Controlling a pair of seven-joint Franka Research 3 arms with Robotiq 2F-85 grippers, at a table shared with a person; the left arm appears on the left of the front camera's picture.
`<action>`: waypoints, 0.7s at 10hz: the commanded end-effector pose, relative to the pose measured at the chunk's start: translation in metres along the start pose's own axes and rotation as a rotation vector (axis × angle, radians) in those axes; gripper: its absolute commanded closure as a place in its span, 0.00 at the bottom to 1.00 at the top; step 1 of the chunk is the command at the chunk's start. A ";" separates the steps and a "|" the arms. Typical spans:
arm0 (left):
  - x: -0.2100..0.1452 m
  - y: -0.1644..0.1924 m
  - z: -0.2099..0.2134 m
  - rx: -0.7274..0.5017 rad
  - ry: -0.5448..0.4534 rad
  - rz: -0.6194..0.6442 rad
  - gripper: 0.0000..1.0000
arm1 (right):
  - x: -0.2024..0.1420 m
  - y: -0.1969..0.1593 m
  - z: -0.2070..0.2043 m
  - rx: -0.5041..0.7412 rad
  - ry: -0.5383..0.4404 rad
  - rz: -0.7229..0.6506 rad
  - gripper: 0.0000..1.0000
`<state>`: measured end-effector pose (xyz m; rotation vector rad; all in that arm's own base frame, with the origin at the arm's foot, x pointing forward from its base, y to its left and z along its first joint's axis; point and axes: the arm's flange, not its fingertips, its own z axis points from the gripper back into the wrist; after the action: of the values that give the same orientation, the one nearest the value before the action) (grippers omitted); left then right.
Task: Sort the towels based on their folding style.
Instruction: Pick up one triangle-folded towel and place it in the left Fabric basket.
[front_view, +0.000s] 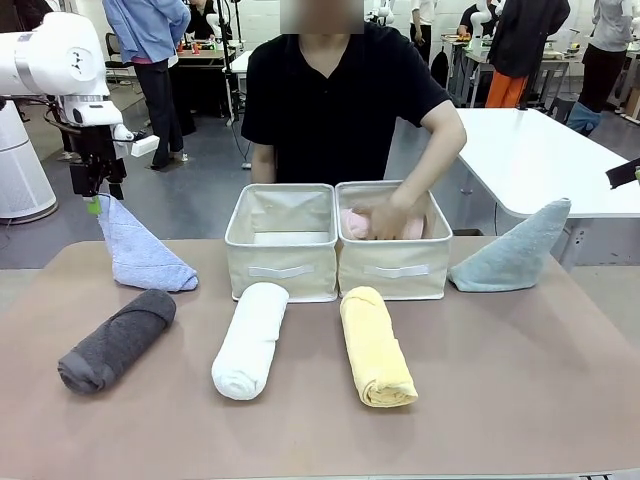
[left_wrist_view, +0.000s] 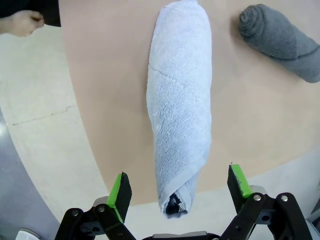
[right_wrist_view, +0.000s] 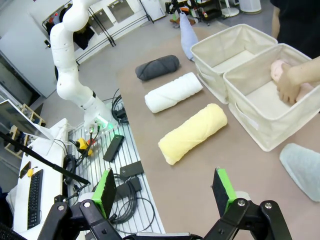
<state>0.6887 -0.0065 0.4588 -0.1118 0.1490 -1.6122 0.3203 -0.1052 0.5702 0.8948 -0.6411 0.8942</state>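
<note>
The left gripper (left_wrist_view: 179, 185) hangs over the tip of the lavender-blue pointed towel (left_wrist_view: 180, 115), its fingers (left_wrist_view: 120, 190) spread wide on either side and not touching it (this fold stands left of the bins). The right gripper (right_wrist_view: 164, 186) is likewise open and empty, well apart from the towels. On the tabletop (front_view: 520, 400), the dark grey roll (front_view: 118, 340), white roll (front_view: 250, 338) and yellow roll (front_view: 377, 345) lie in a row before the left beige bin (front_view: 260, 250) and the right beige bin (front_view: 360, 257). A person's hand (front_view: 388, 215) rests on the pink towel (front_view: 352, 222) inside the right one. The teal-grey pointed towel (front_view: 512, 250) stands to their right.
</note>
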 end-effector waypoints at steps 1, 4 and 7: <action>0.000 0.000 -0.005 -0.021 -0.012 0.000 0.00 | 0.000 -0.001 0.000 0.008 -0.005 0.004 0.00; 0.006 -0.004 -0.025 0.009 0.020 -0.005 0.00 | 0.000 -0.001 0.000 0.008 -0.005 0.004 0.00; 0.009 -0.005 -0.033 0.051 0.027 -0.025 0.60 | 0.000 -0.001 0.000 0.008 -0.005 0.004 0.00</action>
<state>0.6900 -0.0142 0.4281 -0.0989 0.1404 -1.6288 0.3204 -0.1052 0.5701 0.8949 -0.6410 0.8941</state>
